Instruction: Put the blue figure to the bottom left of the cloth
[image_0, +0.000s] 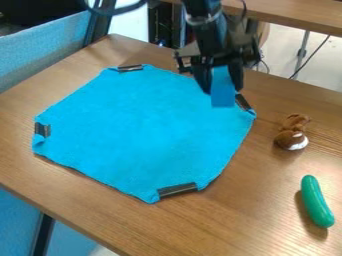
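Observation:
The black gripper (220, 82) hangs over the upper right part of the cloth, near its right corner. It is shut on the blue figure (222, 90), a blue block-like piece held upright between its fingers. The figure's lower end overlaps the cloth in view; whether it touches the cloth I cannot tell. The bright blue cloth (140, 135) lies spread on the wooden table, with its corners folded and held by dark strips.
On the table (234, 220), a brown and white plush toy (292, 132) sits right of the cloth, and a green cucumber-like toy (316, 201) lies at the lower right. A blue partition (47, 45) borders the table's left side.

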